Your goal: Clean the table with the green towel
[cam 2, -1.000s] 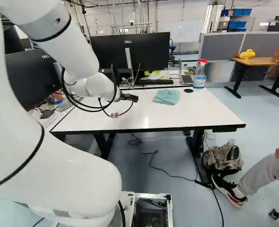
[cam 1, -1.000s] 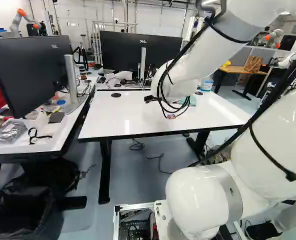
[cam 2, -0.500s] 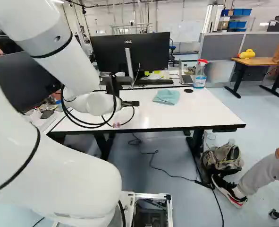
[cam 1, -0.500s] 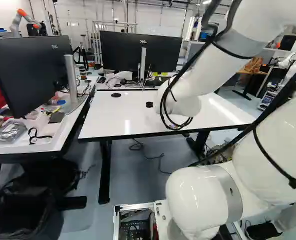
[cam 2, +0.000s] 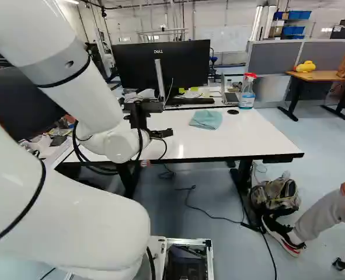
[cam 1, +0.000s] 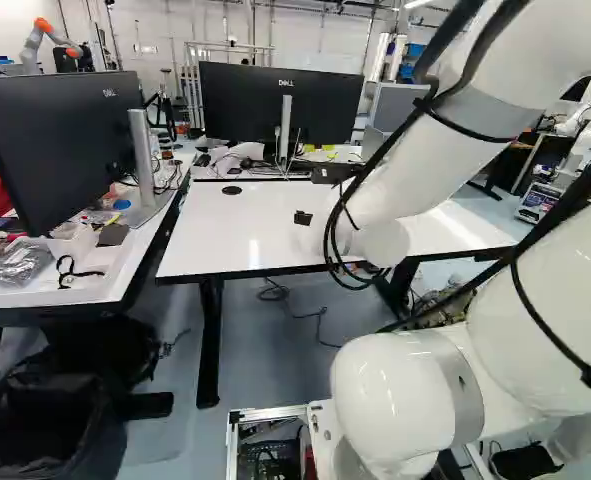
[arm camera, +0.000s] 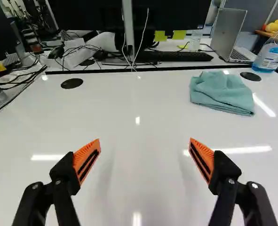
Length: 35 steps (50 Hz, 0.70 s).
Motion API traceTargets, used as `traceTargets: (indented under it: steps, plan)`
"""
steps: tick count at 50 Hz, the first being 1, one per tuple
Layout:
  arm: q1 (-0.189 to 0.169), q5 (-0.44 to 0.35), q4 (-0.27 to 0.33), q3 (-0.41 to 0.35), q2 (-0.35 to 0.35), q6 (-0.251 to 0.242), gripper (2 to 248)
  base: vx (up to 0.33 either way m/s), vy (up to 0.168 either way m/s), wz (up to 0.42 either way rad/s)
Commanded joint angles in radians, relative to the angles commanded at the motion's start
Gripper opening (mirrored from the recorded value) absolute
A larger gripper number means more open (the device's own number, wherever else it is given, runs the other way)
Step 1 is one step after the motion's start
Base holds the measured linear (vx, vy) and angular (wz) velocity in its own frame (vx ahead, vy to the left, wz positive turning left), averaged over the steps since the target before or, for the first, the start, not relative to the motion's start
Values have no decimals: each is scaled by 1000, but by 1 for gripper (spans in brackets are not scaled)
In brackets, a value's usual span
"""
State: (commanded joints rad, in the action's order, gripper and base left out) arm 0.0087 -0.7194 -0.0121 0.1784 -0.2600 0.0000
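Green towel (cam 2: 206, 119) is lying in a folded heap on the far right part of the worktop (cam 2: 236, 143); spray bottle (cam 2: 247, 93) is standing upright at the far right corner, right of the towel; right round cover (arm camera: 250, 76) is sitting between them, near both; left round cover (arm camera: 72, 83) is sitting far left. Hand (cam 2: 163, 133) is hovering over the worktop, left of the towel and nearer, staying clear of it; it's in a released state, fingers (arm camera: 207, 157) standing wide apart, gripping nothing. Beyond the far edge, second worktop (arm camera: 101, 61) is carrying a monitor (cam 2: 190, 64), a keyboard (arm camera: 176, 56) right of the monitor's stand, and an unfolded laptop (arm camera: 229, 33) further right.
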Motion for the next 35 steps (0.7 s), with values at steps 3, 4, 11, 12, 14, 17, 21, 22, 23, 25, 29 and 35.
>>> traceTargets:
  steps: [3, 4, 11, 12, 14, 17, 21, 22, 23, 25, 29, 35]
  plan:
    - [-1, -18, 1, -11, -2, 0, 247, 0, 0, 0]
    - [-1, -24, 2, -14, -3, 0, 247, 0, 0, 0]
    - [-3, -59, 5, -35, -7, 0, 247, 0, 0, 0]
    - [-4, -63, 5, -38, -8, 0, 247, 0, 0, 0]
    - [-4, -72, 6, -43, -9, 0, 247, 0, 0, 0]
    - [-5, -84, 7, -50, -11, 0, 247, 0, 0, 0]
    - [-6, -99, 8, -59, -12, 0, 247, 0, 0, 0]
    - [-6, -102, 8, -61, -13, 0, 247, 0, 0, 0]
    - [-6, -106, 8, -63, -13, 0, 247, 0, 0, 0]
    - [-6, -112, 9, -67, -14, 0, 247, 0, 0, 0]
    - [-7, -123, 10, -73, -15, 0, 247, 0, 0, 0]
    - [-8, -137, 11, -81, -17, 0, 247, 0, 0, 0]
